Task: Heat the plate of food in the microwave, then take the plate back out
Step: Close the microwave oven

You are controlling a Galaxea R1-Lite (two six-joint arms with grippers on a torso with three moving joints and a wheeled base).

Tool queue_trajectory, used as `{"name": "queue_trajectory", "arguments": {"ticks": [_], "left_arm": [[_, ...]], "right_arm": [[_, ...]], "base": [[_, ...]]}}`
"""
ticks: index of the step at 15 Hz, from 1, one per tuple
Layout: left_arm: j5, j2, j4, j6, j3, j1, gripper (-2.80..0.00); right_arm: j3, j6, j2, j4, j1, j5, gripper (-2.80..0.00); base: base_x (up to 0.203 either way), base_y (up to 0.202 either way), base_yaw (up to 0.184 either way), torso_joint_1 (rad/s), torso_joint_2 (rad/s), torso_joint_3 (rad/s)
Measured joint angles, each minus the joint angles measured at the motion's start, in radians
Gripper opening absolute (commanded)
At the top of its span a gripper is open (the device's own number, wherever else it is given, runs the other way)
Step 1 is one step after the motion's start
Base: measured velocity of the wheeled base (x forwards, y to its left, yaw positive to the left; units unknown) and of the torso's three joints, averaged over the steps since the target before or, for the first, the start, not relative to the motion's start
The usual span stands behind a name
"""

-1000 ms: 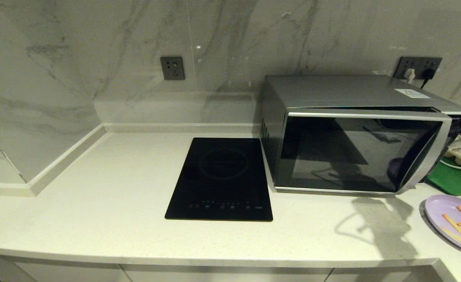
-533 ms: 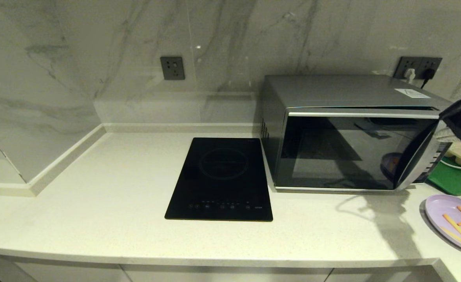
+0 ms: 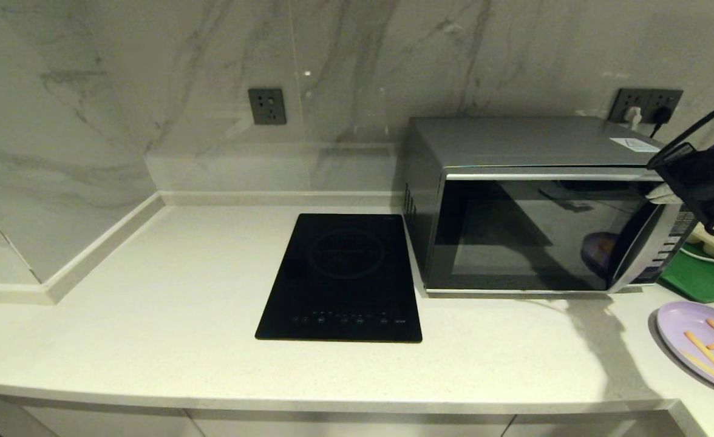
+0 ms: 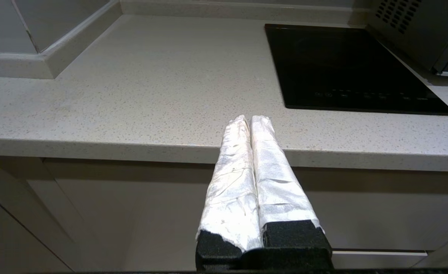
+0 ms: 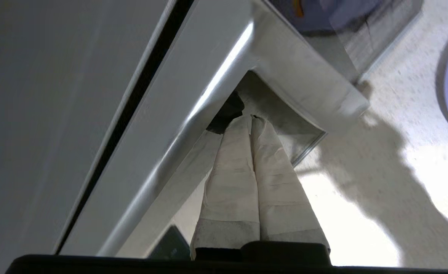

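The silver microwave (image 3: 533, 142) stands at the back right of the counter. Its dark glass door (image 3: 521, 237) lies almost flush with the body, with a thin dark gap along its top. My right gripper (image 3: 660, 194) is shut and empty, its taped fingertips (image 5: 243, 125) pressed against the upper end of the curved silver handle strip (image 5: 296, 72). The lilac plate of food (image 3: 700, 346) sits on the counter in front of the microwave's right end, outside it and apart from the gripper. My left gripper (image 4: 250, 118) is shut and empty, parked low before the counter's front edge.
A flat black induction hob (image 3: 342, 279) lies left of the microwave. A green tray (image 3: 703, 276) with a white cable on it sits right of the microwave, behind the plate. Wall sockets (image 3: 647, 104) are behind the microwave.
The microwave door has swung from partly open to nearly flush with the body. My right gripper moved toward the body along with its handle end. The plate and left arm stayed put.
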Motion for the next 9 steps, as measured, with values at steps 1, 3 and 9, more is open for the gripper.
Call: {"name": "queue_trajectory", "arguments": {"ticks": [1,3,9], "left_arm": [[0.000,0.000,0.000,0.000,0.000,0.000,-2.80],[0.000,0.000,0.001,0.000,0.000,0.000,-2.80],[0.000,0.000,0.001,-0.001,0.000,0.000,-2.80]], "right_arm": [[-0.026,0.001,0.018,-0.008,0.000,0.000,-2.80],[-0.074,0.004,0.055,0.003,0.000,-0.001,-2.80],[-0.024,-0.008,0.026,-0.011,-0.003,0.104,-2.80]], "base": [[0.000,0.000,0.000,0.000,0.00,0.000],[0.000,0.000,0.000,0.000,0.00,0.000],[0.000,0.000,0.000,0.000,0.00,0.000]]}}
